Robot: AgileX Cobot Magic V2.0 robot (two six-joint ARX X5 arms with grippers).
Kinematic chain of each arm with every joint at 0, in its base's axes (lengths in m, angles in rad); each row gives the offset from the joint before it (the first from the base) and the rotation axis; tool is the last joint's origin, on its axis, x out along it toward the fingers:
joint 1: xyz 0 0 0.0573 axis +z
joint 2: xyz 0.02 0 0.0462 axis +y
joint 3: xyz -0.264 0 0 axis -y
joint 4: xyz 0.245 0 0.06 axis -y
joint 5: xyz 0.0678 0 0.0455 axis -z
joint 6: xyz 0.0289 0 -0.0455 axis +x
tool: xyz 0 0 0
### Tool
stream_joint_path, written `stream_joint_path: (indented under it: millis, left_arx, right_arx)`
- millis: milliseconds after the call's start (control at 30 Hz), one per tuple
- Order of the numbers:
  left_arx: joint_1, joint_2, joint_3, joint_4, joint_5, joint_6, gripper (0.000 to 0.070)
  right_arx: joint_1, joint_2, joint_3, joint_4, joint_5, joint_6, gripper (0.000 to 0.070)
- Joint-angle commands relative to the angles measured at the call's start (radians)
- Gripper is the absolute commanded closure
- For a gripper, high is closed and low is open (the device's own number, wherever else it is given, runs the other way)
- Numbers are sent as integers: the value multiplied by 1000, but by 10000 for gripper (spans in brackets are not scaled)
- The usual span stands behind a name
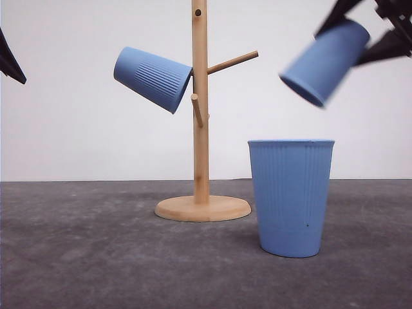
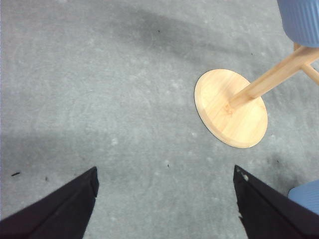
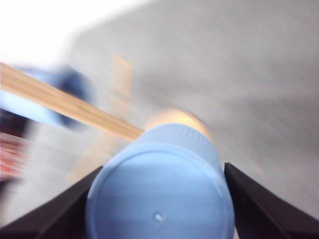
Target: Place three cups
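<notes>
One blue cup point(image 1: 153, 78) hangs tilted on a left peg of the wooden rack point(image 1: 200, 103). A second cup point(image 1: 291, 196) stands upright on the table, right of the rack's base. My right gripper point(image 1: 364, 29) is shut on the third cup point(image 1: 326, 61), held high at the right of the rack with its mouth tilted down-left. The right wrist view shows that cup's bottom point(image 3: 159, 194) between the dark fingers point(image 3: 259, 209), the background blurred by motion. My left gripper point(image 2: 164, 199) is open over bare table, left of the rack's base point(image 2: 231, 108), and its dark tip point(image 1: 9, 61) shows at the far left.
An upper right peg point(image 1: 233, 62) of the rack is bare, and a short peg point(image 1: 197, 109) points forward below it. The grey mat point(image 1: 96, 251) spreads around the rack. A white wall stands behind.
</notes>
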Motion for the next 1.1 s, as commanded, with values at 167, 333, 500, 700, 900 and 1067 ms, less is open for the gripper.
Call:
stream_joint_path:
  millis: [167, 333, 500, 700, 900, 1067]
  left_arx:
    - [-2, 5, 12, 12, -2, 7, 197]
    - [-2, 5, 12, 12, -2, 7, 197]
    - [-2, 5, 12, 12, -2, 7, 197]
    - [-2, 5, 12, 13, -2, 7, 197]
    - [-2, 5, 12, 13, -2, 7, 197]
    - [-2, 5, 12, 13, -2, 7, 197]
  right_arx:
    - [-1, 24, 26, 277, -105, 260, 371]
    - [14, 64, 26, 399, -160, 347, 371]
    - [20, 124, 26, 405, -203, 343, 371]
    - [39, 183, 26, 408, -219, 314, 370]
    - [85, 233, 26, 434, -217, 297, 371]
    - [120, 273, 26, 454, -192, 289, 370]
